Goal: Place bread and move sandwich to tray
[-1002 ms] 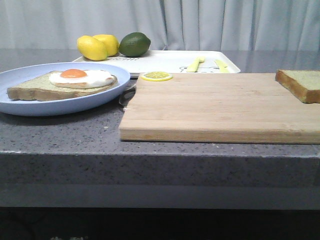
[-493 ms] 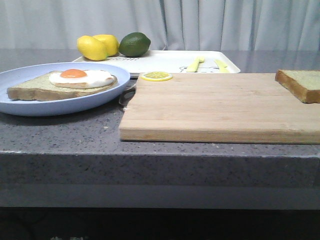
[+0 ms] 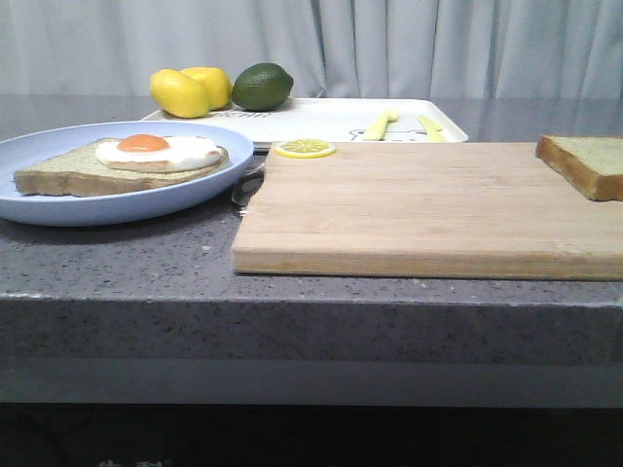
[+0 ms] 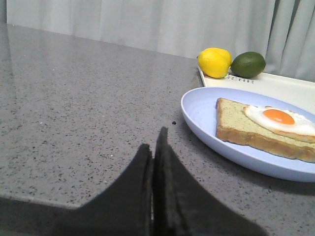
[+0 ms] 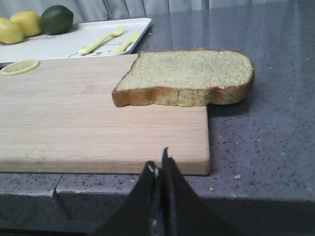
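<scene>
The plain bread (image 3: pixel 587 161) (image 5: pixel 185 76) lies on the far right corner of the wooden cutting board (image 3: pixel 428 209) (image 5: pixel 74 118), partly overhanging its edge. The sandwich (image 3: pixel 127 162) (image 4: pixel 266 127), a slice topped with a fried egg, sits on a round pale blue plate (image 3: pixel 58 209) (image 4: pixel 206 123) at the left. Behind the board lies the cream-white tray (image 3: pixel 321 122) (image 5: pixel 64 44). My left gripper (image 4: pixel 154 142) is shut and empty, low over the counter beside the plate. My right gripper (image 5: pixel 158 162) is shut and empty, short of the board's near edge. Neither gripper shows in the front view.
Two lemons (image 3: pixel 190 90) and an avocado (image 3: pixel 262 86) sit at the tray's back left. A yellow fork (image 3: pixel 382 124) and knife (image 3: pixel 432 127) lie on the tray. A lemon slice (image 3: pixel 304 148) rests at the board's back left corner. The grey counter's front edge (image 3: pixel 311 292) is near.
</scene>
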Robot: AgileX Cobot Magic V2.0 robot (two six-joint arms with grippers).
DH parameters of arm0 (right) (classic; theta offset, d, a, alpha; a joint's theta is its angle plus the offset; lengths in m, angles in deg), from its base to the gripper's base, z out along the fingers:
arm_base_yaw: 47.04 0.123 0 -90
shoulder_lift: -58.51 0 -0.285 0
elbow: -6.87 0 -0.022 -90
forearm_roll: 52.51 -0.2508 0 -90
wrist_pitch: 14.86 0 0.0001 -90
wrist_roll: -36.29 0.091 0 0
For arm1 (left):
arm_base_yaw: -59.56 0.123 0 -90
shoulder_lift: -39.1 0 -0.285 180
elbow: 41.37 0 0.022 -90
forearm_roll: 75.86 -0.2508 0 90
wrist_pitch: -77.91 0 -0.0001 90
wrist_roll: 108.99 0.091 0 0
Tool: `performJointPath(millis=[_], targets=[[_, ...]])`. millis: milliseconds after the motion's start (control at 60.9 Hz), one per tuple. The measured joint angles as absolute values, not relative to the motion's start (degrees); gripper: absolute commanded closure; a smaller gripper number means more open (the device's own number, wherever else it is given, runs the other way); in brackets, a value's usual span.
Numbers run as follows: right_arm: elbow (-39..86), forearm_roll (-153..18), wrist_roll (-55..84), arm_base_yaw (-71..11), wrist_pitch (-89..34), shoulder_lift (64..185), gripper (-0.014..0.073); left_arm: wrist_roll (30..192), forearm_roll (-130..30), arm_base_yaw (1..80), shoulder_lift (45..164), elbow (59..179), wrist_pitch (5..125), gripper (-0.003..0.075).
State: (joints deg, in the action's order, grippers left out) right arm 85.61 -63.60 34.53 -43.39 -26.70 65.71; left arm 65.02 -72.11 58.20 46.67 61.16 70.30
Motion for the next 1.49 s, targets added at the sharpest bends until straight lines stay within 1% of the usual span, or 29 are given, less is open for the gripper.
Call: performJointPath(millis=[591, 640, 739, 837, 985, 1084, 1215, 1330, 1412, 1494], targets=[[85.6, -63.6, 34.6, -43.4, -24.4, 65.7, 0.0657, 65.0, -72.1, 58.2, 46.7, 61.2, 70.4, 0.0741], [85.6, -63.6, 34.6, -43.4, -24.4, 65.7, 0.0657, 65.0, -72.1, 58.2, 46.7, 61.2, 71.2, 0.0741], [85.3, -65.4, 34.6, -43.4, -24.2, 65.7, 0.0657, 65.0, -72.1, 58.2, 46.7, 61.2, 77.1, 0.0741], [81.7, -66.1, 34.6, -43.4, -25.7, 65.7, 0.0657, 65.0, -72.1, 58.2, 46.7, 62.2, 81.6, 0.0741], [71.4, -66.3, 34.6, -43.4, -29.6, 65.9, 0.0657, 65.0, -73.6, 58.2, 47.0, 69.6, 78.6, 0.0741], [64.1, -66.3, 34.6, -43.4, -32.6, 69.8, 0.0657, 65.0, -75.2, 58.2, 50.5, 76.5, 74.6, 0.0741], [56.8, -66.3, 34.6, -43.4, -35.8, 79.8, 0.0657, 65.0, -75.9, 58.2, 60.9, 84.4, 68.8, 0.0741], [54.0, -66.3, 34.6, -43.4, -36.8, 88.5, 0.0657, 65.0, -75.9, 58.2, 68.4, 86.9, 67.2, 0.0741], [53.3, -66.3, 34.6, -43.4, -36.7, 92.0, 0.0651, 65.0, -75.9, 58.2, 71.3, 87.7, 66.9, 0.0741], [53.2, -66.3, 34.6, -43.4, -36.7, 93.4, 0.0599, 65.0, -75.9, 58.2, 72.2, 87.9, 66.9, 0.0737]])
